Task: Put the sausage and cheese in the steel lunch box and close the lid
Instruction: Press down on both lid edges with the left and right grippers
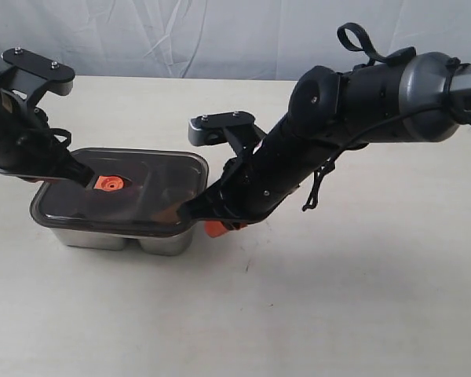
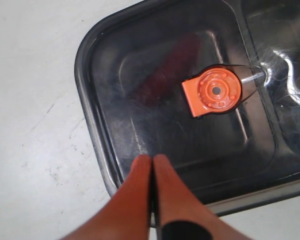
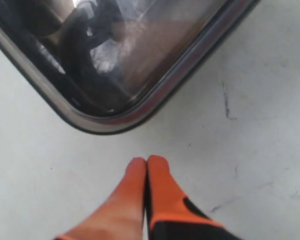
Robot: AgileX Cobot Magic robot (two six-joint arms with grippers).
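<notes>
The lid [image 1: 141, 192] is on the steel lunch box [image 1: 102, 238], sausage [image 2: 170, 65] dim beneath; left gripper [image 2: 152, 161] pinched closed, empty, over its left side; right gripper [image 3: 146, 162] closed too, beside the right corner.

The pincer [image 3: 147, 161] is closed, its two orange fingers [image 3: 162, 187] pressed flat together with nothing between them. The tips hang over the bare pale worktop [image 3: 260, 165]. Ahead of the tips, and apart from them, lies one rounded corner of the lid [image 3: 140, 55]. The lid is dark and half transparent, with blurred reflections on it, and a thin reddish line runs along its edge. A few thin dark scratches [image 3: 225, 102] mark the worktop to one side of the pincer.
</notes>
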